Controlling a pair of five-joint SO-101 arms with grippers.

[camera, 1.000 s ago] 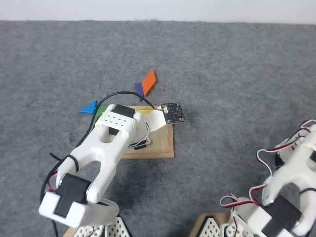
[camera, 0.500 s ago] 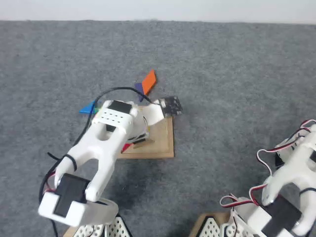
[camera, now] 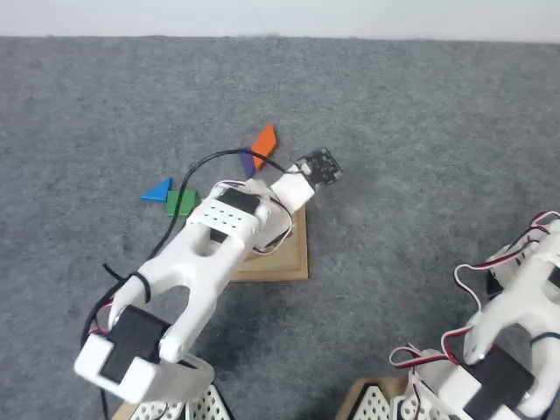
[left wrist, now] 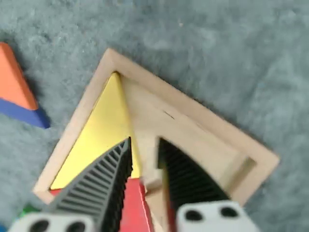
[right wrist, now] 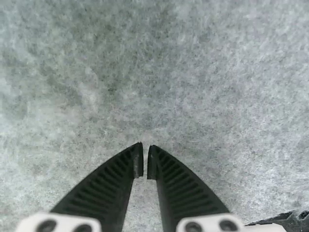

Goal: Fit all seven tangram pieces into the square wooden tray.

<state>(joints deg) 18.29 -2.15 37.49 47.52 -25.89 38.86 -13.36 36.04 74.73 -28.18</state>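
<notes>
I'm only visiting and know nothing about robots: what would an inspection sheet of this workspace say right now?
Surface: grey felt-like table cover.
Job's things: wooden tray holds a yellow triangle and a red piece; orange piece, purple piece, blue triangle and green piece lie outside it.
Clutter: nothing seen.
Grippers: left gripper slightly open over the tray; right gripper shut above bare cover.
Cables: black cable loops over the left arm; red and white wires on the right arm.
Surroundings: pale wall behind.
</notes>
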